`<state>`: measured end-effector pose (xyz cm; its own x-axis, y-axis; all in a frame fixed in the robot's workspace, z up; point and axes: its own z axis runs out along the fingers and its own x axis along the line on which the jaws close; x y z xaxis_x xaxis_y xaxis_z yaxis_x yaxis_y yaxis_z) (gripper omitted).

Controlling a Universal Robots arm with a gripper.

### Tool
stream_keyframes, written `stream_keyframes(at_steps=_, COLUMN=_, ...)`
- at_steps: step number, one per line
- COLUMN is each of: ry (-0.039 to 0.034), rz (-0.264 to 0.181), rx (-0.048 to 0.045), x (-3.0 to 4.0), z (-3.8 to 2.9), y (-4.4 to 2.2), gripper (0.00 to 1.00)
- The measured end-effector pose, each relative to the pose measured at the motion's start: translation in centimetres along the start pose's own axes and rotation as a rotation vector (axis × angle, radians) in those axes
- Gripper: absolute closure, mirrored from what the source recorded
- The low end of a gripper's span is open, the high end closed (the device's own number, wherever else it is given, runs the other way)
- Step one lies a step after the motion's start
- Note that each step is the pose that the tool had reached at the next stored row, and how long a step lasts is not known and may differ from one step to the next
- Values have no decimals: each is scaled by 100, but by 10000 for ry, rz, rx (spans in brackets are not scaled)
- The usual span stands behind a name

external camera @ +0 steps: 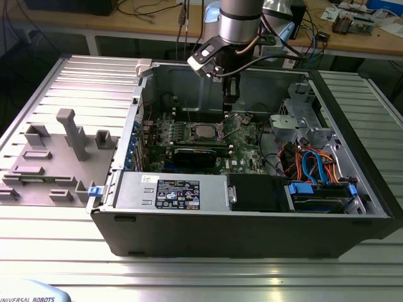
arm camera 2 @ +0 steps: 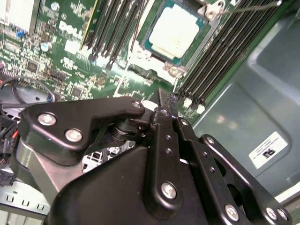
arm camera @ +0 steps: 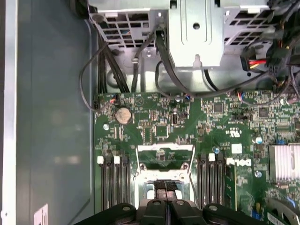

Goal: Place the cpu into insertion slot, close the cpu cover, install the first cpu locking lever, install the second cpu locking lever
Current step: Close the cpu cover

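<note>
Inside the open computer case (external camera: 252,233), the cpu (arm camera 2: 174,30) lies flat in the insertion slot (arm camera 2: 171,69) on the green motherboard (arm camera: 154,122), its dull silver top facing up. The dark edge of the chip shows all round it, so the placing step looks done. Banks of long black memory slots (arm camera 2: 117,28) flank the socket on both sides.

The gripper (external camera: 230,97) hangs upright over the board, close to the socket. Its fingers are pressed together with nothing between them, which suits pushing on thin metal parts better than grasping. In the first wrist view the gripper (arm camera: 165,190) has the cpu cover (arm camera: 164,147) just beyond its tips. Green board shows through the cover's square window, so I judge the cover is raised off the chip, not folded down.

A thin wire locking lever (arm camera 2: 248,6) slants out across the memory slots instead of lying along the socket rim, so it looks unlatched. From this I take both the cover and the levers to be not yet done
</note>
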<state>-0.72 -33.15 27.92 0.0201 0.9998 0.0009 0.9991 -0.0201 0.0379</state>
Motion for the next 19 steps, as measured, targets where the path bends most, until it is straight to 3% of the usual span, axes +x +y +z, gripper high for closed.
stream_keyframes(at_steps=10, ry=0, rz=0, rx=0, x=4, z=30, y=205, gripper=89)
stream_keyframes(at_steps=19, ry=0, rz=0, rx=0, x=7, z=63, y=351, gripper=89)
